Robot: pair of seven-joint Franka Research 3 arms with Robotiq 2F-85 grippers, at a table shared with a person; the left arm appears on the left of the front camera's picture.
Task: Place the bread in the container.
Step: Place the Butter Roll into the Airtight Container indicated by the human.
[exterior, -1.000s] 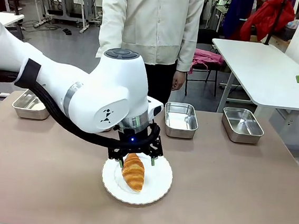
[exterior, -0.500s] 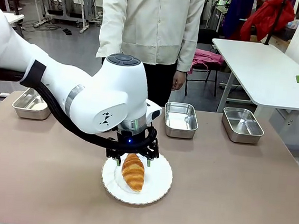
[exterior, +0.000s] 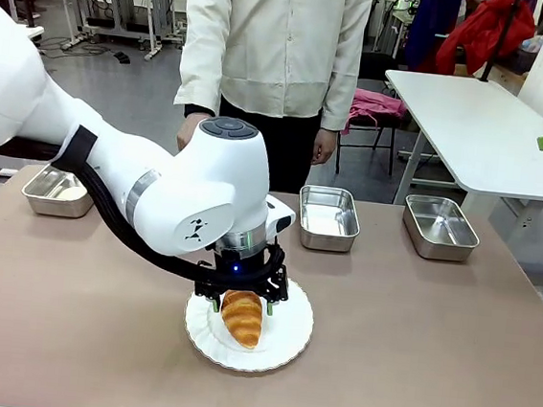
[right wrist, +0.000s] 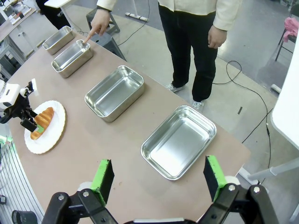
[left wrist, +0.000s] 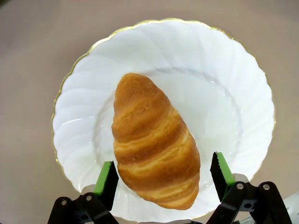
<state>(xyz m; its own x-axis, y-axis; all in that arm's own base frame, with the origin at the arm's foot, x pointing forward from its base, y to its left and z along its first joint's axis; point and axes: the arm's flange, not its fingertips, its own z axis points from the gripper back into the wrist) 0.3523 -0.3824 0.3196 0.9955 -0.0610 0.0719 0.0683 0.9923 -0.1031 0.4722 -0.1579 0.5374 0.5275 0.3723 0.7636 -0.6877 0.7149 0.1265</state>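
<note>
Front view, brown worktop (exterior: 414,323): one.
Shallow shiny steel trays (right wrist: 180,140): four in a row. A person's hand (right wrist: 99,19) points toward the second-farthest tray (right wrist: 72,58), likely the container.
Round white scalloped plate (left wrist: 219,84): one.
Golden-brown striped croissant (left wrist: 152,144): one, lying on the plate.
Left end effector (left wrist: 163,165): has dropped lower, fingers apart astride the croissant; closing looks next.
Right end effector (right wrist: 159,168): fingers apart, empty.

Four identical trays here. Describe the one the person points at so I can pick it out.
Along the table edge nearest the person, four steel trays sit in a row. Yours is the second tray from the robot's left, the only one with the person's fingertip at its corner.
</note>
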